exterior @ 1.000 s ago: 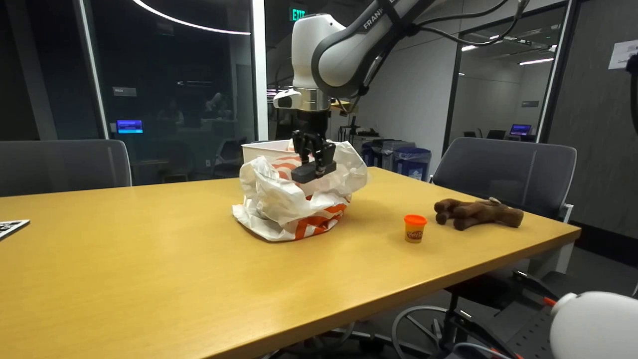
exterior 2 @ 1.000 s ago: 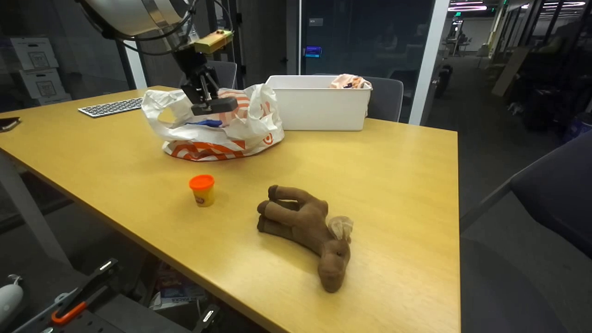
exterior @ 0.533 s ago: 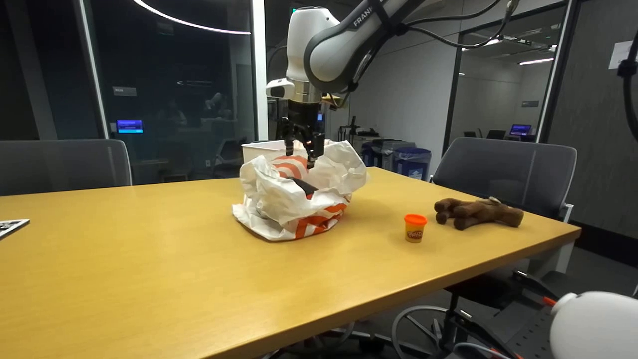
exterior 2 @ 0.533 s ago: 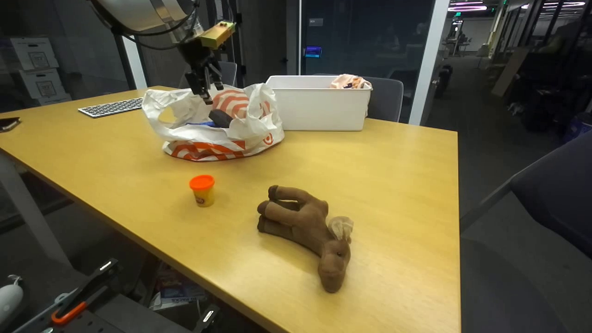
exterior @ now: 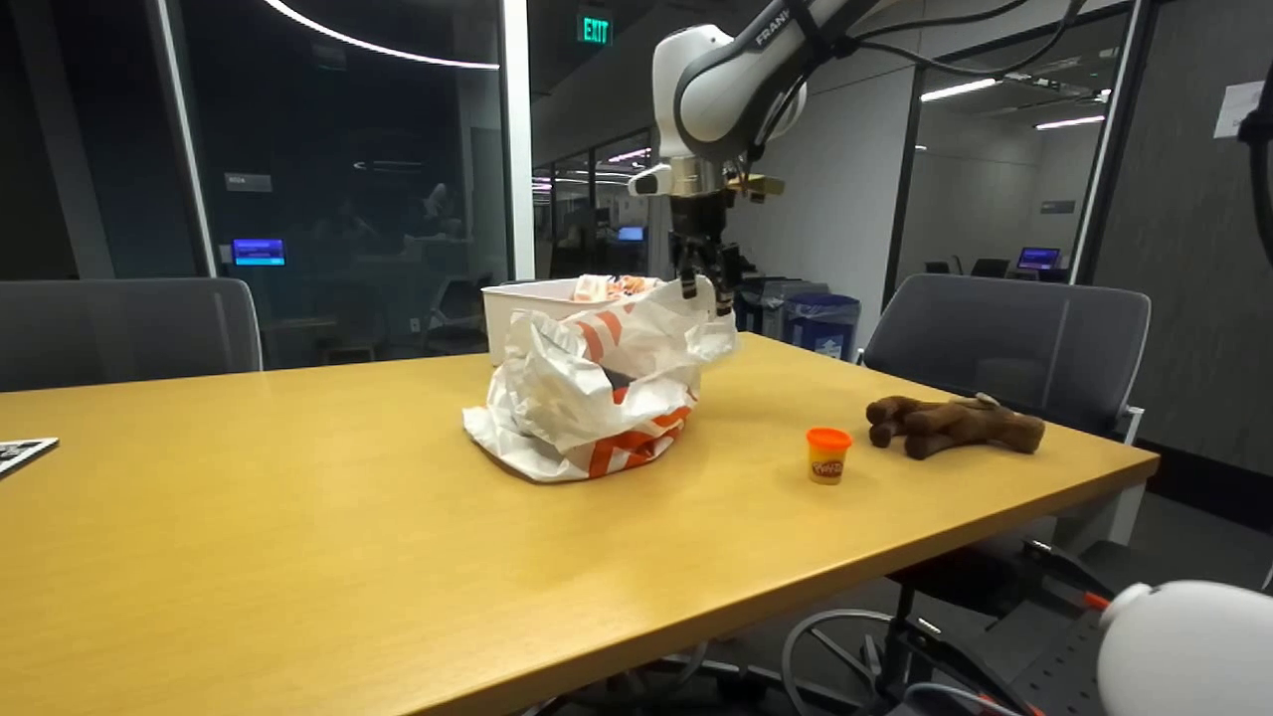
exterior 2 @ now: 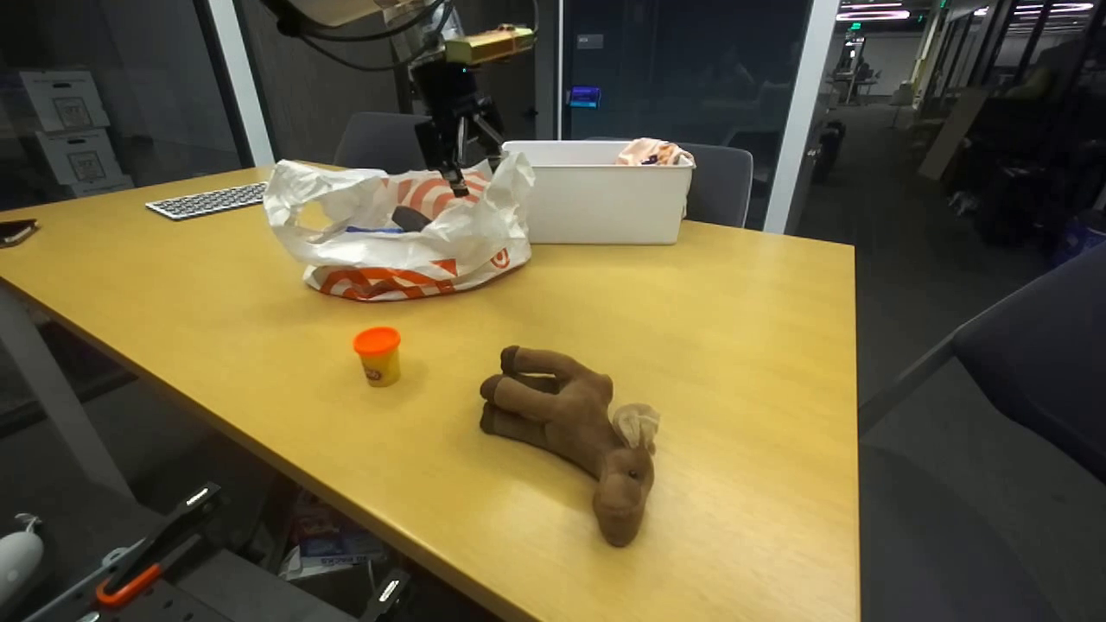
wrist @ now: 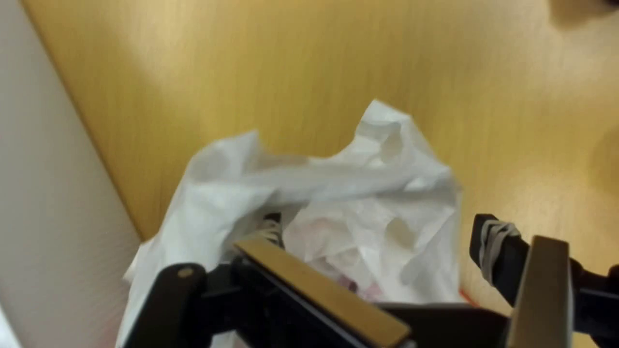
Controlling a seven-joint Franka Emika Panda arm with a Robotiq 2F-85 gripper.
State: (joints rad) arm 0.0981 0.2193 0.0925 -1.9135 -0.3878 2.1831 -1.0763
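My gripper [exterior: 706, 298] is open, with nothing between its fingers, at the rim of a white plastic bag [exterior: 552, 398] with orange stripes. It also shows over the bag [exterior 2: 371, 257] in an exterior view [exterior 2: 475, 177]. In the wrist view the gripper [wrist: 379, 229] straddles the bag [wrist: 333, 186]. One finger is partly covered by bag film; the other fingertip [wrist: 491, 241] is beyond the bag's edge. A dark block [exterior 2: 410, 218] lies in the bag beside a blue thing [exterior 2: 373, 230]. The block is mostly hidden in an exterior view [exterior: 617, 379].
A white bin [exterior 2: 596, 203] with patterned cloth [exterior 2: 652, 152] stands close to the bag. A small tub with an orange lid [exterior 2: 378, 356] and a brown plush animal [exterior 2: 570, 415] are on the table [exterior 2: 734, 345]. A keyboard [exterior 2: 207, 201] lies behind the bag. Chairs [exterior: 1004, 338] surround the table.
The gripper held the dark block over the bag, then let it go into the bag. It has since moved sideways toward the bin-side end of the bag, and the bag's rim has shifted with it.
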